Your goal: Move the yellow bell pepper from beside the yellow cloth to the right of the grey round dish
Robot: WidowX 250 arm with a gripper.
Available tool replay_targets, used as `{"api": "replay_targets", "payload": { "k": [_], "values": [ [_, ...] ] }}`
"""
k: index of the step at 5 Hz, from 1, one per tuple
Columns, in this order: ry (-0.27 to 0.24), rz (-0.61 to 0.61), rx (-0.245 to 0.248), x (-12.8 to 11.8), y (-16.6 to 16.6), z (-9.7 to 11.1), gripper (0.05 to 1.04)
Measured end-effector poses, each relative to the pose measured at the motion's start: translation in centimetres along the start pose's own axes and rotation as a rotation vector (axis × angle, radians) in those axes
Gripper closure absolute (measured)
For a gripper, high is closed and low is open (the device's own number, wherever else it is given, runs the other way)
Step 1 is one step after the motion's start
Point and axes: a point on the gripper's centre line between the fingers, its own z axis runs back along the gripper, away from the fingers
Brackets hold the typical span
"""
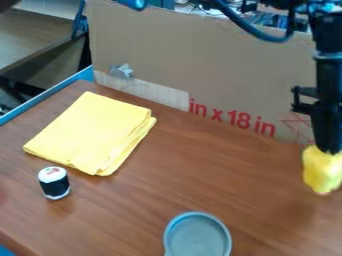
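Yellow lump (321,171) is gripped in the claw (327,151), over the surface (220,185) at view's R edge — long axis approx. upright. Gray dish (198,239) lies nearer the camera, to its L; folded cloth (90,130) well apart, far L, w/ small tub (54,183) near it.

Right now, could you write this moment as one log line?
gripper: at yellow object, right side | yellow cloth: folded, on table | grey lid or dish: near edge

Prob. lab (robot arm (328,75), cardboard (180,50))
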Motion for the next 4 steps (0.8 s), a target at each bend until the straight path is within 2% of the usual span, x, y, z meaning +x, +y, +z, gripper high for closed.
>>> {"api": "replay_targets", "payload": {
  "k": [1, 2, 3, 4],
  "values": [
    [0.091, 0.014, 0.003, -2.0, -0.9, -2.3, 0.973],
    [0.141, 0.018, 0.004, -4.1, -2.3, -3.9, 0.973],
    [0.146, 0.042, -0.022, -4.9, -2.8, -4.3, 0.973],
    [0.152, 0.047, -0.017, -5.1, -3.5, -4.5, 0.973]
  ]
}}
